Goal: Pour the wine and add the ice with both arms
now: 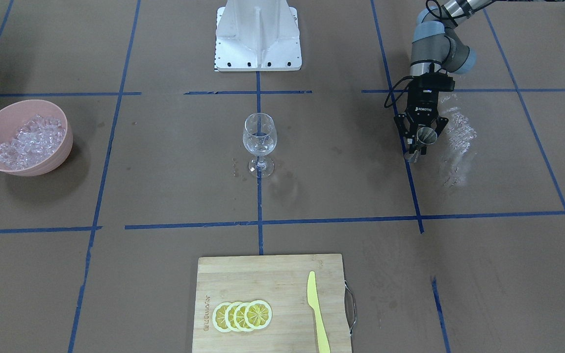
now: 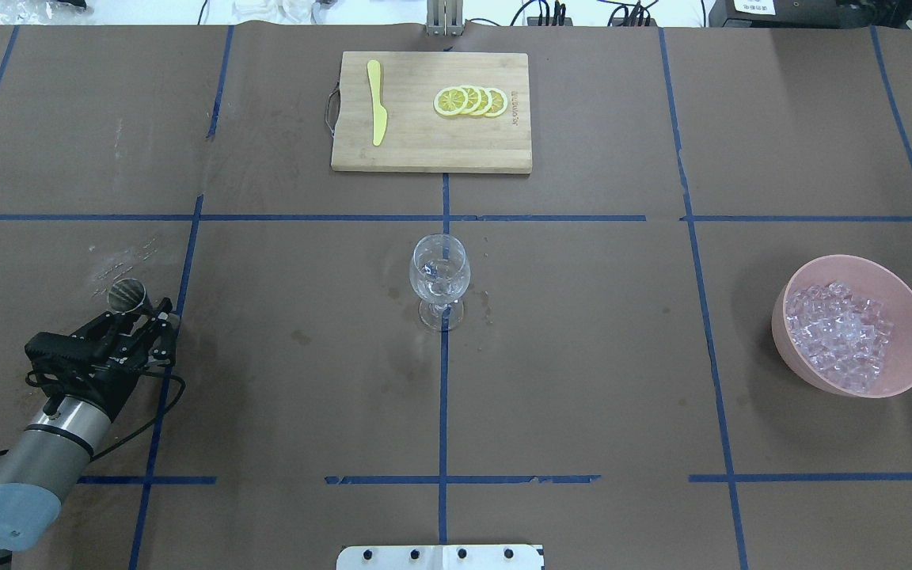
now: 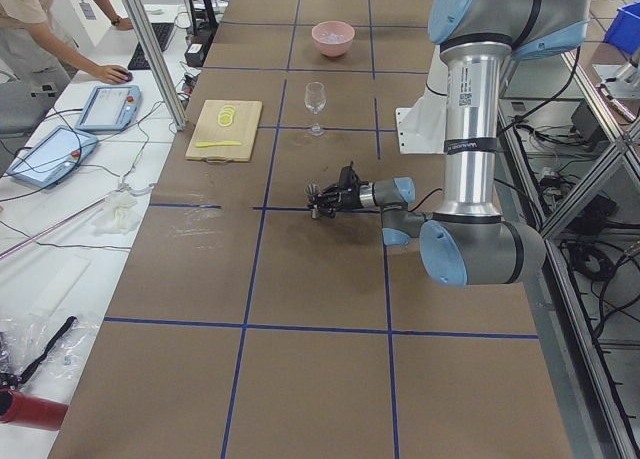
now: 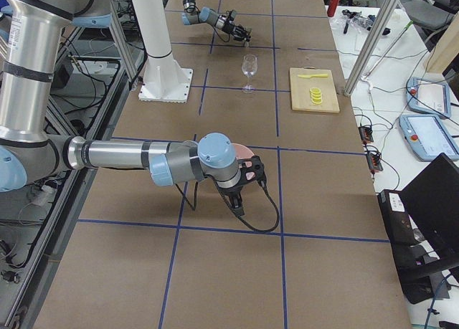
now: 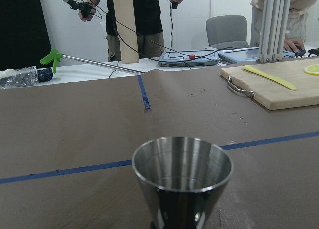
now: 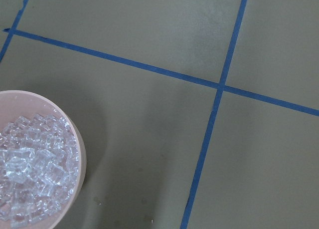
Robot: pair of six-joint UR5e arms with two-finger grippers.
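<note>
A wine glass (image 1: 260, 139) (image 2: 440, 273) stands upright at the table's centre, with only a faint trace of clear wine in it, hard to see. A heap of ice (image 1: 30, 139) (image 2: 840, 336) (image 6: 30, 171) fills a pink bowl (image 1: 54, 162) (image 2: 911, 305) (image 6: 79, 154). My left gripper (image 1: 422, 142) (image 2: 139, 310) lies level, low over the table, shut on a small steel cup (image 1: 425, 135) (image 2: 127, 294) (image 5: 182, 176) that is upright and looks empty. My right gripper (image 4: 252, 173) hangs beside the bowl, wide open.
A wooden cutting board (image 1: 263, 274) (image 2: 424, 150) with lemon slices (image 1: 242, 315) and a yellow knife (image 1: 317, 314) lies on the operators' side. The white pedestal (image 1: 258, 34) stands at the robot's base. Wet streaks (image 1: 456, 142) mark the paper by the left gripper. People stand beyond the table.
</note>
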